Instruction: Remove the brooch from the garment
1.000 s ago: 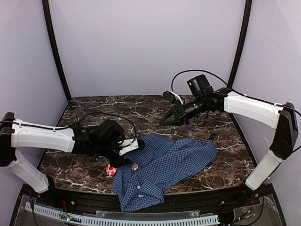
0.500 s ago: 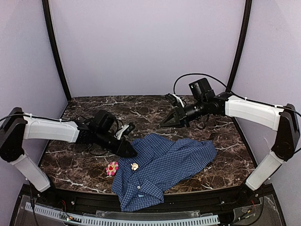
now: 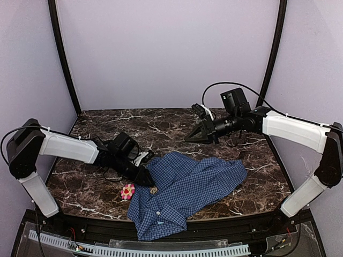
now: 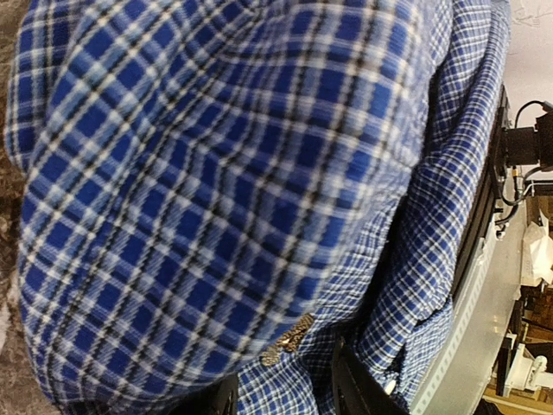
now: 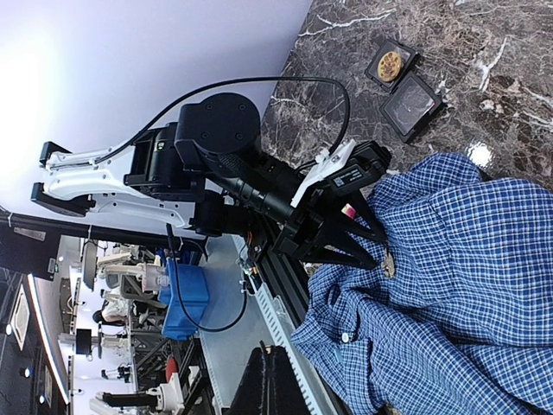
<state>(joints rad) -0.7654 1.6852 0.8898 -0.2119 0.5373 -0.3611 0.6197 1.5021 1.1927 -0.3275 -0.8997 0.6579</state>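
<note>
A blue plaid shirt lies crumpled on the dark marble table. A small metallic brooch is pinned near its left edge and also shows in the right wrist view. My left gripper is open, low over the shirt, with one finger on each side of the brooch. In the top view its tips are right beside the brooch. My right gripper is shut and empty. It hangs above the table behind the shirt, and its fingers point towards the shirt.
A pink flower-shaped piece lies on the table just left of the shirt. A small open black case with a gold disc lies behind my left arm. The table's front rail runs below the shirt's hanging hem.
My left gripper pulled back from the shirt, then swung down onto its left edge, where its tips are now right beside the brooch in the top view. My right arm drifted slightly right.
</note>
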